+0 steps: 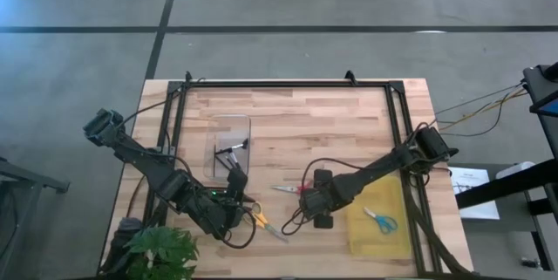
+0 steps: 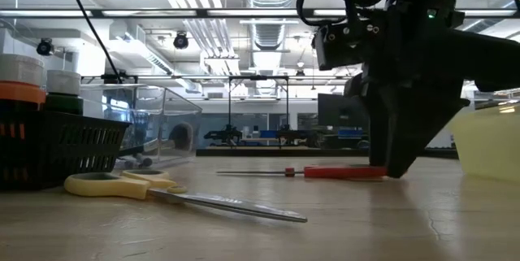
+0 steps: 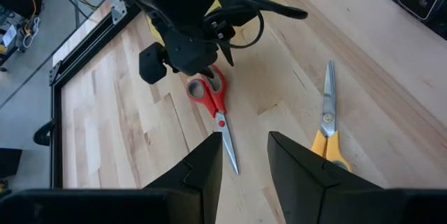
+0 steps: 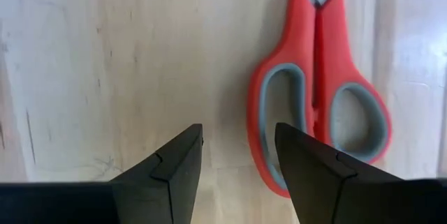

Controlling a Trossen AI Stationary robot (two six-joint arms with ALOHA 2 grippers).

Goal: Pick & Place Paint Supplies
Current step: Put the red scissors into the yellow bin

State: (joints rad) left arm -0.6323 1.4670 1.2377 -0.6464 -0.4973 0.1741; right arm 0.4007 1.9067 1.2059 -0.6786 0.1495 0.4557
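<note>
the right gripper [image 4: 234, 175] is seen with fingers parted and empty, the red scissors [image 4: 318, 91] lying flat just beside one fingertip, untouched. the left gripper [image 3: 244, 161] is likewise parted and empty, with the yellow scissors [image 3: 327, 123] lying well below its fingers.

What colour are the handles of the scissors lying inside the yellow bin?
Blue handles on the scissors in the yellow rectangular bin, clearest in the high view.

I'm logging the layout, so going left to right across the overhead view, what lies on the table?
Clear plastic container → yellow-handled scissors → red-handled scissors → yellow rectangular bin holding blue-handled scissors. The grippers hang over this stretch, so I leave them out.
</note>
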